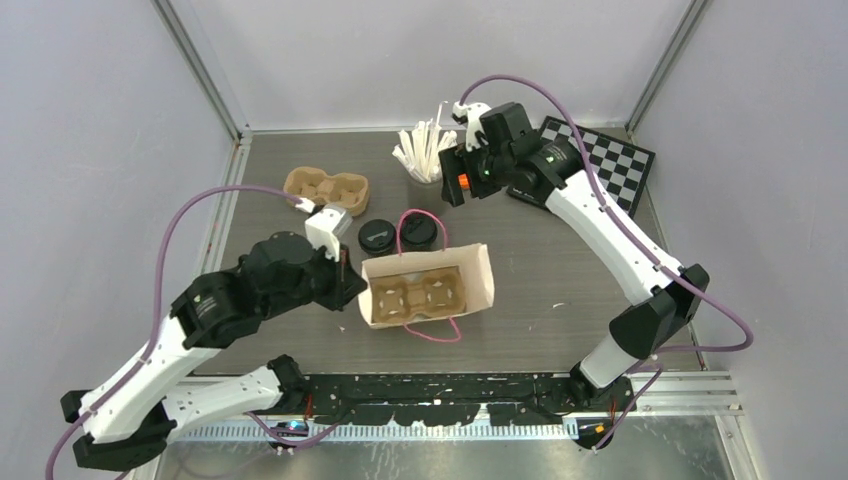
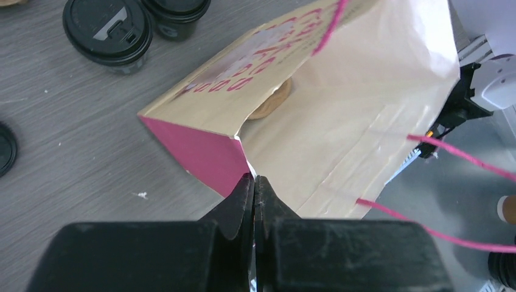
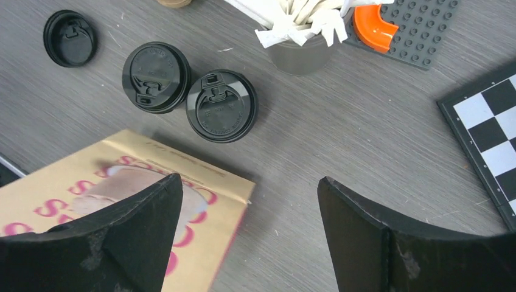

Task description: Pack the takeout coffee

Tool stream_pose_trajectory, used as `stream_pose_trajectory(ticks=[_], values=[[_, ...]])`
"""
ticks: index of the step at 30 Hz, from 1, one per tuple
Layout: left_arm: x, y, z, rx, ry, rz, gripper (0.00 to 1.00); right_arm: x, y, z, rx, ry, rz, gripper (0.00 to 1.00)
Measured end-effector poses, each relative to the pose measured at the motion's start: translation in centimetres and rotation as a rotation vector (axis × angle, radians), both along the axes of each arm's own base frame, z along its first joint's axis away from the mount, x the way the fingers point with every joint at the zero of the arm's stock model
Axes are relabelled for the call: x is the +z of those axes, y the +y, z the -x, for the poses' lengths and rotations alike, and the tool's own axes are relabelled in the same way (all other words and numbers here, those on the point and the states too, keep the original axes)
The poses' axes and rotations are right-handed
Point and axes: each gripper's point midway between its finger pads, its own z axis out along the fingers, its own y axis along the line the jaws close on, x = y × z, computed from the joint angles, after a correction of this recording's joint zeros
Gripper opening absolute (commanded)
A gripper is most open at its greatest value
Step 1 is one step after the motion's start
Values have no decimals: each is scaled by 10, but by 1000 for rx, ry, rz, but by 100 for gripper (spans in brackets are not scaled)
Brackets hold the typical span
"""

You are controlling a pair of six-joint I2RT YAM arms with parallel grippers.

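Observation:
Two takeout coffee cups [image 1: 377, 236] [image 1: 418, 231], dark with black lids, stand side by side on the table just behind the open paper bag [image 1: 480, 280]. A tan pulp tray [image 1: 415, 295] lies inside the bag. My left gripper [image 1: 352, 284] is at the bag's left rim; in the left wrist view it [image 2: 254, 181] is shut, pinching the bag [image 2: 341, 109] at its corner edge. My right gripper [image 1: 455, 185] hovers behind and to the right of the cups. It [image 3: 249, 182] is open and holds nothing, behind the bag, with the cups [image 3: 156, 76] [image 3: 221, 105] ahead of it.
A second pulp tray [image 1: 326, 187] sits at the back left. A grey cup of white sticks [image 1: 425, 155] stands behind the coffee cups. A checkerboard [image 1: 610, 160] lies at the back right. A loose black lid [image 3: 70, 38] and an orange piece [image 3: 372, 29] on a studded grey plate [image 3: 429, 27] lie nearby.

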Motion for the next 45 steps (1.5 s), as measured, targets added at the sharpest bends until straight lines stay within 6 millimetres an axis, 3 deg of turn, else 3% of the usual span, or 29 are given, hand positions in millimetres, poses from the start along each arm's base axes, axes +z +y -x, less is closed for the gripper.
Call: stream_pose_trajectory(ticks=[6,13,18,23,33,45], values=[[-6,28,12,25,-25,-14,0,-24,18,1,71,-18,26,86],[-5,73,-4,198,-137,-98,0,-52,48,2,152,-19,57,88],[-4,108,-9,308,-189,-187,0,-81,56,-10,150,22,103,89],[11,131,-9,382,-226,-212,0,-110,61,-16,163,50,166,89],[26,141,-6,402,-237,-219,0,-125,87,-7,234,33,191,89],[26,138,-7,398,-231,-218,0,-150,92,-16,246,52,234,89]])
